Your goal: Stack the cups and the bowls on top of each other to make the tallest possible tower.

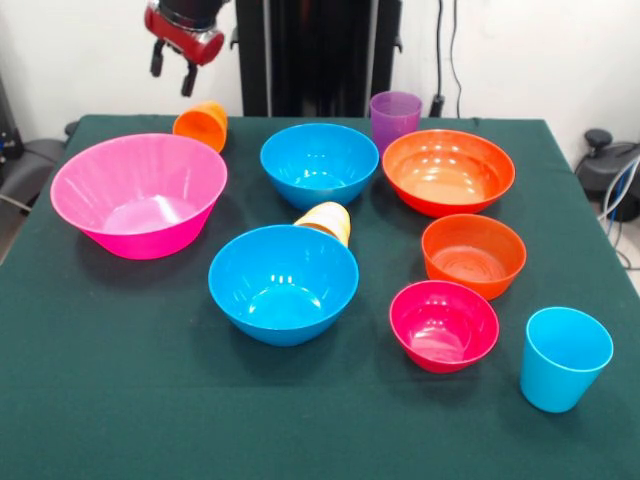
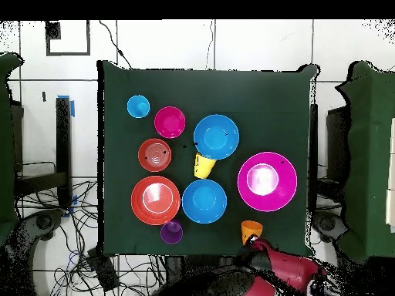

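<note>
no text, labels or numbers can be read.

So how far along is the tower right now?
Nothing is stacked yet: every bowl, from the pink bowl to the magenta bowl, sits alone on the green table. The gripper hangs open and empty above the tipped orange cup. The yellow-orange cup also lies tipped. All the stacking remains.

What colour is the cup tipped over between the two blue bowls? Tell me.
Yellow-orange cup; clearest in the front view.
</note>
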`<act>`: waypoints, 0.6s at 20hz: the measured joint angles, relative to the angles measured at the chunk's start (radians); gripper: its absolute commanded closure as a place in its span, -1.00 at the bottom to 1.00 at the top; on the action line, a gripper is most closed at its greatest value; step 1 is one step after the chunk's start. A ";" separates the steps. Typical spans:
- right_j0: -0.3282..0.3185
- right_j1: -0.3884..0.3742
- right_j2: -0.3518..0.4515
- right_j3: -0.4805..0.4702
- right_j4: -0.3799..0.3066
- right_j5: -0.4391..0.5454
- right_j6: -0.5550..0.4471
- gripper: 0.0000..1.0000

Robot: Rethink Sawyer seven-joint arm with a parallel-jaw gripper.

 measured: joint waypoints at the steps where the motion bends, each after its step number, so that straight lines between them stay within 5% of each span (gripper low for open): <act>1: 0.014 0.000 0.000 0.001 0.009 0.000 0.000 -1.00; 6: 0.094 -0.005 0.018 0.020 0.062 -0.023 0.000 -1.00; 12: 0.214 0.008 0.043 0.077 0.150 -0.169 0.013 -1.00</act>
